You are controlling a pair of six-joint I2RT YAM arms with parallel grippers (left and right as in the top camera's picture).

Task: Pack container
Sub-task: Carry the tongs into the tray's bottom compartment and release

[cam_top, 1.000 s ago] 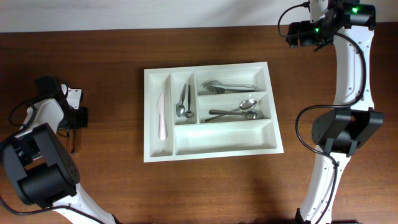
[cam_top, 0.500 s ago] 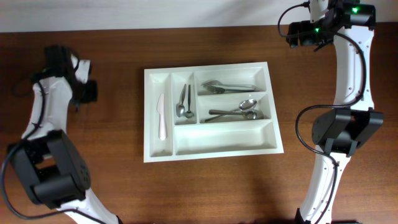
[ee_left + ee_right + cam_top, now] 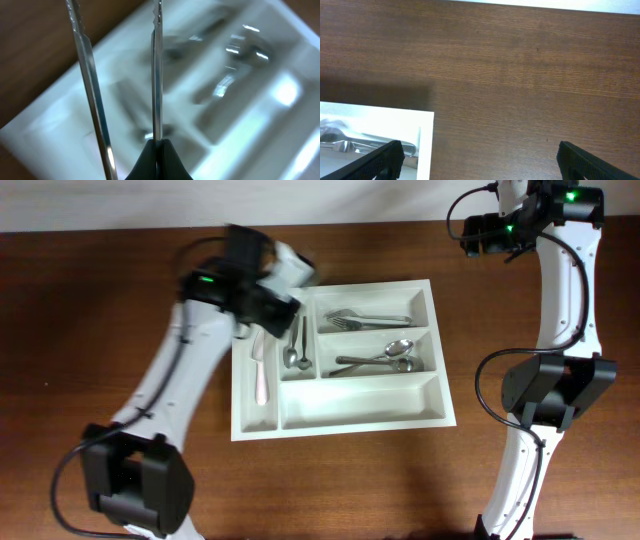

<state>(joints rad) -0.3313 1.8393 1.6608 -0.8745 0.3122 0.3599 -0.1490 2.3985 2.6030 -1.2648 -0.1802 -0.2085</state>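
Observation:
The white container (image 3: pixel 360 406) lies mid-table and holds a white knife (image 3: pixel 261 370), small spoons (image 3: pixel 295 345), forks (image 3: pixel 365 318) and larger spoons (image 3: pixel 385 360). My left gripper (image 3: pixel 262 292) hovers over the container's far left corner. In the left wrist view it (image 3: pixel 159 146) is shut on one arm of thin metal tongs with a serrated tip. The tongs' other arm (image 3: pixel 90 85) stands beside it; its hold is hidden. The container (image 3: pixel 280 95) is blurred below. My right gripper (image 3: pixel 480 165) is open and empty, beyond the container's far right corner (image 3: pixel 380 120).
The brown wooden table (image 3: pixel 57 431) surrounds the container. The right arm's base and links (image 3: pixel 550 390) stand along the right edge. The container's widest front compartment holds nothing.
My left arm has swung from the table's far left side up and across to above the container's far left corner. The right arm has not moved.

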